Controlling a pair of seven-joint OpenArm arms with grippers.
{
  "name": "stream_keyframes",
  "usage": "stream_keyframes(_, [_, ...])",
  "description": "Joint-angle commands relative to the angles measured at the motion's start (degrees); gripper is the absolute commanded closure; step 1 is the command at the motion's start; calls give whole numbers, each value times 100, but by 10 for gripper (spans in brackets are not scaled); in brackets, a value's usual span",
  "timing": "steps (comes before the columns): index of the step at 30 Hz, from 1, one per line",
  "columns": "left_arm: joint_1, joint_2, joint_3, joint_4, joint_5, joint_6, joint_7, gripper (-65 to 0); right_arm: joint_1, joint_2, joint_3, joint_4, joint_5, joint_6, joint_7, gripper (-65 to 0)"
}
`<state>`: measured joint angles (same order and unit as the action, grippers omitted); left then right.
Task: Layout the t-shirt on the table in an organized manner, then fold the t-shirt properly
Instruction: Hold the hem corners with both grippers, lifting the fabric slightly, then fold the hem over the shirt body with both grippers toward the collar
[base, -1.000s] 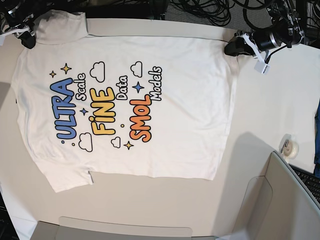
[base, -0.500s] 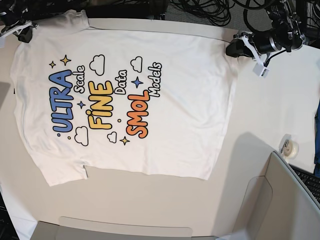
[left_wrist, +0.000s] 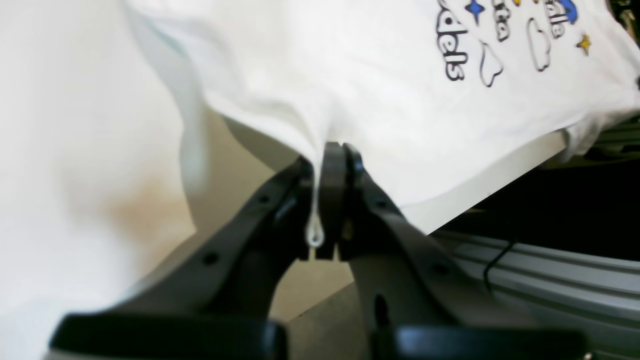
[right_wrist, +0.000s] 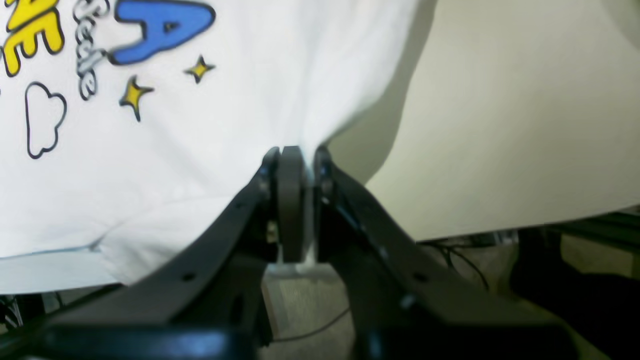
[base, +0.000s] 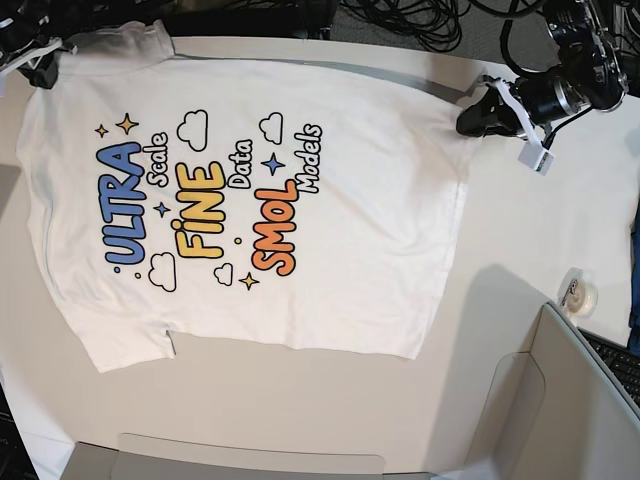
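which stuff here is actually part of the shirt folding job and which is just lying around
Part of the job:
- t-shirt, pinched at two corners
- table
- left gripper, fingers shut on cloth
- right gripper, the same

Lying about:
- roll of tape
- keyboard
- cables

the t-shirt (base: 370, 230) is white, with big blue, yellow and orange letters, small white words edged in black, white clouds, and yellow and blue stars. the table (base: 300, 410) is plain creamy white. both grippers look black, though the wrist views are blurry.
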<state>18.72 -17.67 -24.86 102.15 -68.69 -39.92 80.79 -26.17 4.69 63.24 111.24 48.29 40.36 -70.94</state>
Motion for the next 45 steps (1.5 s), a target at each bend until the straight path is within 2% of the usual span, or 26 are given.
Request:
stream_keyframes(1, [-13,-119,-24,93,-178,-8,-79,0,-33,81,54,98,125,-36,91,0])
stream_keyframes(7, [-39,-154,-15,93,-204,-8,-79,0,20,81,54,107,248,-36,91,0])
stream_keyframes(9, [-48,-163,-15,119,-222,-8,-79,0,107,98,54,124,599,-36,91,0])
stream_keyframes(13, [-241,-198,-15,401,-661,-8,-79,0,283,125,54,326,1206,-36,91,0])
stream_keyframes(17, [-514,-198,3,409,-802,-8,-79,0,679,89,36,326,1144,-36,91,0])
stream_keyframes(19, [-813,-189,3,295,-793,-8,-79,0,934,72,10,326,977,-58,91,0])
stream_keyframes(21, [-1076,-180,3,75,-784,-8,-79,0,1242,-34,1,318,749,-348,91,0])
stream_keyframes(24, [-1542,-171,12,-399,-670,-8,-79,0,1672,-122,1,318,371,-603,109,0])
stream_keyframes(32, [-2756,-39,205,-2105,816,-8,-79,0,2692,-394,-8,-87,-1335,-1060,100,0])
stream_keyframes(35, [-2905,-31,451,-2448,1123,-8,-189,0,2921,-464,-8,-350,-1783,-1297,100,0])
stream_keyframes(41, [-2914,-48,970,-2509,1502,-8,-884,0,3246,-438,-8,-931,-2012,-1526,118,0])
stream_keyframes(45, [-2923,-39,1190,-2509,1739,-8,-1227,0,3466,-280,-8,-1388,-2020,-1667,118,0])
